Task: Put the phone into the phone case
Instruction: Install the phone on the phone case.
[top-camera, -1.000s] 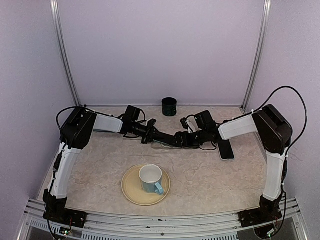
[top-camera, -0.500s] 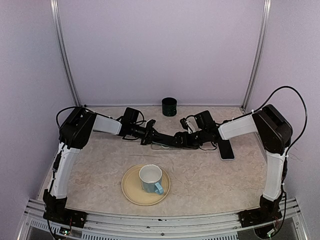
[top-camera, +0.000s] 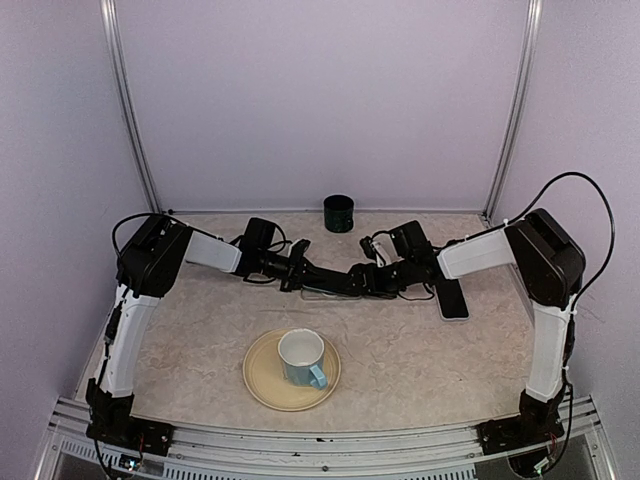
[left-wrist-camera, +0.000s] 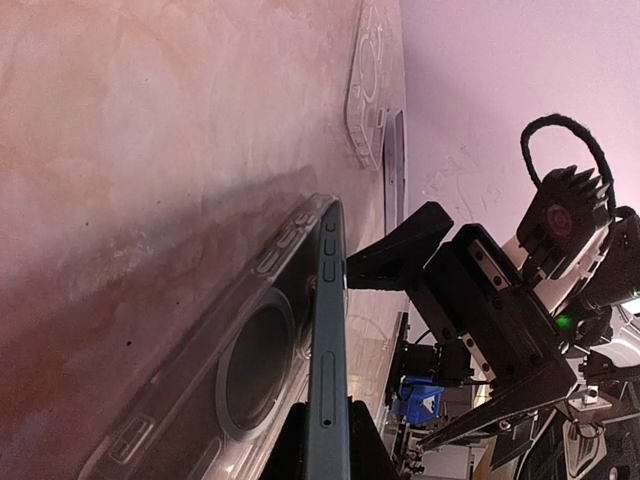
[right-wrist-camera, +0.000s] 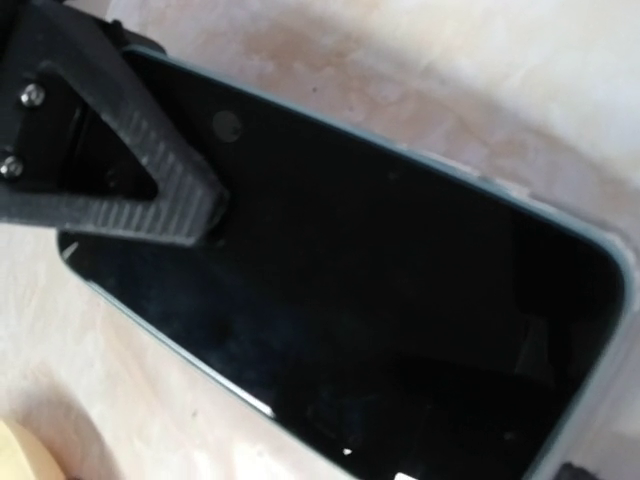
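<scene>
The dark-screened phone with a teal metal frame (left-wrist-camera: 328, 340) is at mid-table, where the two arms meet. It is pinched at its near short end by the left gripper (top-camera: 322, 277), whose fingers are clamped tight on it. From the left wrist, the phone shows edge-on, its long axis running straight away from those fingers toward the right arm. The clear, soft plastic phone case (left-wrist-camera: 250, 370) lies beneath it on the marbled beige tabletop (top-camera: 200, 330). Phone and case appear to meet at the far end and spread apart toward the left fingers, so the phone likely sits as a shallow wedge, with the far end tucked in and the near end raised. The right gripper (top-camera: 362, 280) is over that far half with its jaws spread as wide as they go, holding nothing. From its wrist, one ribbed black finger (right-wrist-camera: 130, 190) lies across a corner of the glass, and the pale rim of the case shows past the phone's rounded end. Whether that finger presses on the screen I cannot tell. The coming move probably turns on lowering the held end into the case along this same axis, with the right fingers best placed to pin the seated end. A second dark phone (top-camera: 452, 298) lies flat, well to the right.
</scene>
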